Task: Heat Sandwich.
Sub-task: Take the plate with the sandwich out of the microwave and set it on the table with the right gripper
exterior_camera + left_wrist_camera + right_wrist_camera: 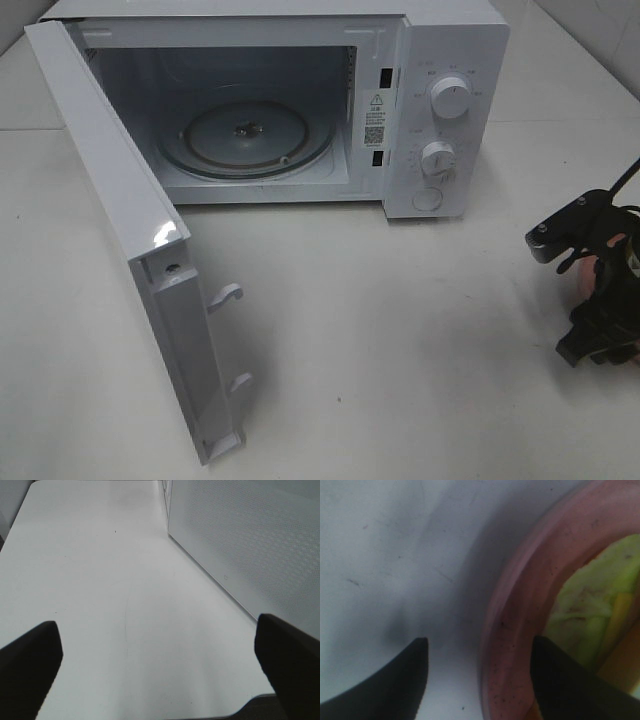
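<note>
Toward the back edge of the white table (400, 330) sits a white microwave (450, 60), its door (130, 250) swung fully open toward the front left corner. Inside, the glass turntable (250, 140) is bare.

At the table's right edge, the right gripper (477, 680) is lowered over a round pink plate (520, 620). Its jaws are spread apart and straddle the plate's rim: one fingertip is over bare table outside the plate, the other over the plate's inner side. Whether either finger touches the rim cannot be told. On the plate lies the sandwich (590, 615), seen only in part as pale green leafy filling with tan crust. From the high camera the plate is mostly hidden behind the arm, showing only a sliver of pink.

The left gripper (157, 672) hangs over bare table beside the microwave door, jaws wide apart and holding nothing.

The door is open, so the oven is ready. Gripping the plate, carrying it in, closing the door and turning the dials all appear left to do.
</note>
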